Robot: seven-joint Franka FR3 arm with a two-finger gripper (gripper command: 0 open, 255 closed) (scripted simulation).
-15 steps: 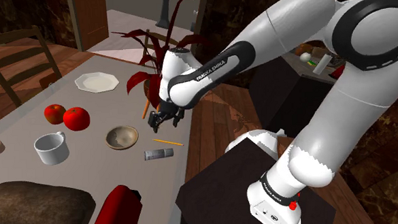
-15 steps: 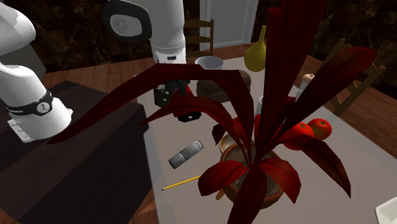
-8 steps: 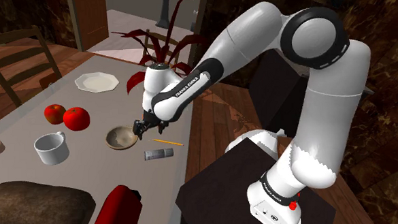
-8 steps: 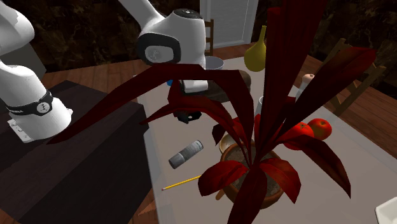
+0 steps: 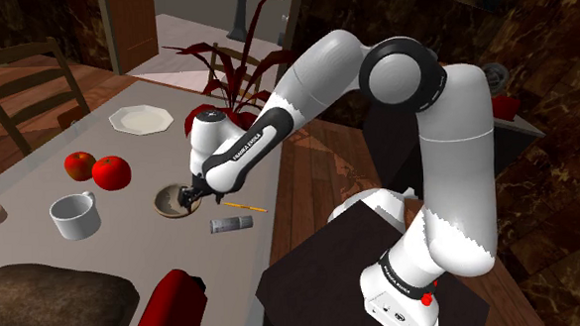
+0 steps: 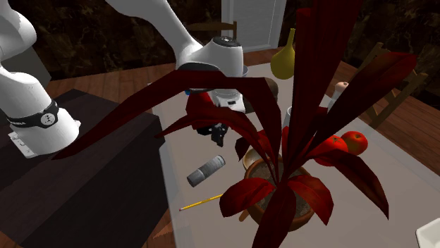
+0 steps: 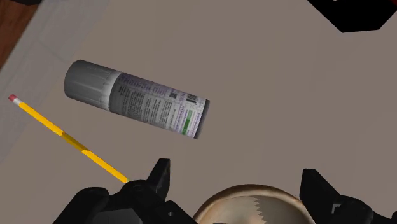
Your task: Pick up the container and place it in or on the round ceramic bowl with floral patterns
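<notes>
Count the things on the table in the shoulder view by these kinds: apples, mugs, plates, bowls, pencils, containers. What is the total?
red apples: 2
white mug: 1
white plate: 1
bowl: 1
pencil: 1
grey container: 1
Total: 7

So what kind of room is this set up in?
Probably a home dining room: a long table laid with a plate, mug and apples, a wooden chair beside it, and a potted red-leaved plant.
</notes>
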